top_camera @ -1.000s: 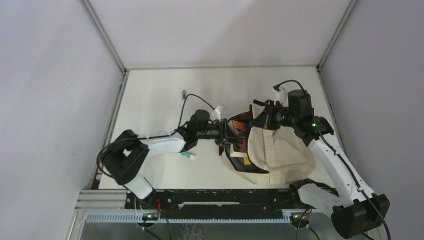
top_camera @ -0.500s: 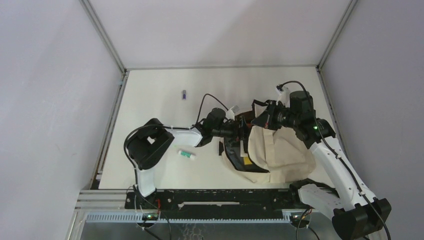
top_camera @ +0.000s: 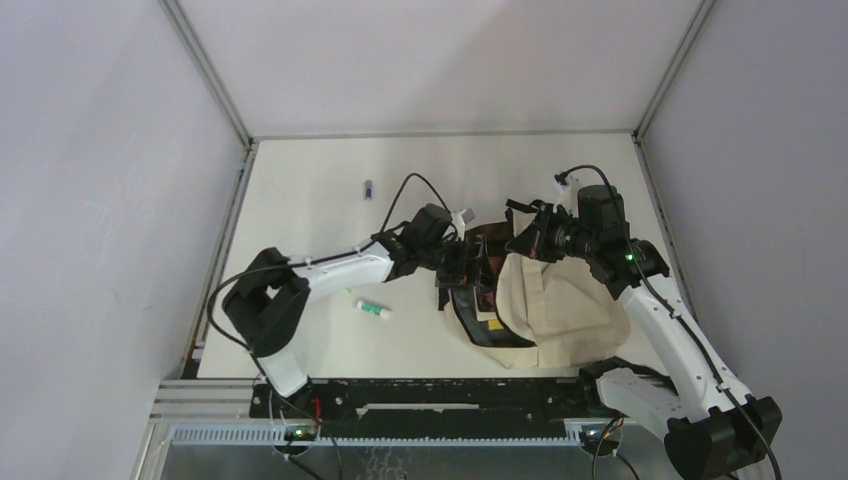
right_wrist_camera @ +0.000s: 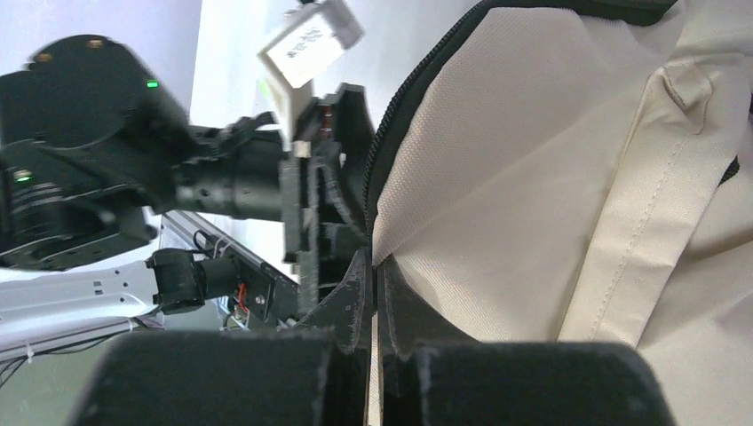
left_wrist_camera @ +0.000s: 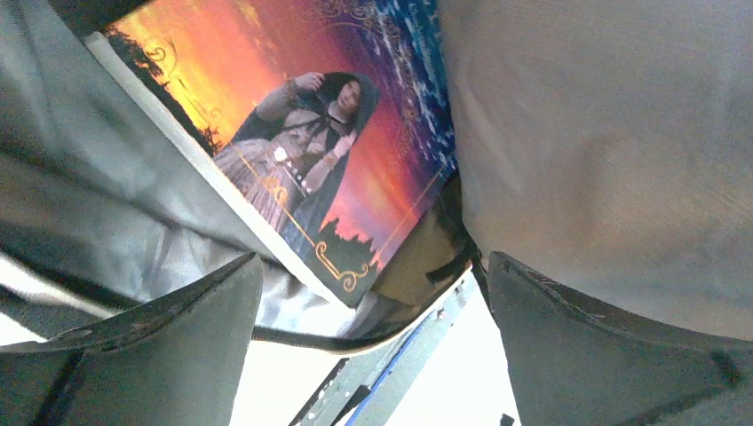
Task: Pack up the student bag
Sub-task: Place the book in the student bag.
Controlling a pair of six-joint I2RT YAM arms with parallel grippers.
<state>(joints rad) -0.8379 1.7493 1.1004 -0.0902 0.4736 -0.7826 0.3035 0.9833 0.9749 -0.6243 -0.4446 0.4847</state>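
Note:
The student bag (top_camera: 565, 310), beige canvas with black zip trim, lies at the right of the table with its mouth facing left. My right gripper (top_camera: 522, 240) is shut on the edge of the bag's top flap (right_wrist_camera: 533, 177) and holds it up, the cloth pinched between the fingers (right_wrist_camera: 376, 266). My left gripper (top_camera: 468, 268) is at the bag's mouth, open, with nothing between its jaws (left_wrist_camera: 373, 266). A book (left_wrist_camera: 328, 151) with an orange sunset cover and a cloaked figure lies inside the bag, under the beige flap (left_wrist_camera: 604, 133).
A small green-and-white tube (top_camera: 372, 309) lies on the table beside my left forearm. A small purple item (top_camera: 368, 188) sits far left of the bag. The enclosure's walls close in the table on three sides.
My left gripper pushed into the bag's mouth and its jaws spread wide, letting go of the book, which now lies inside. The right gripper kept its hold on the flap.

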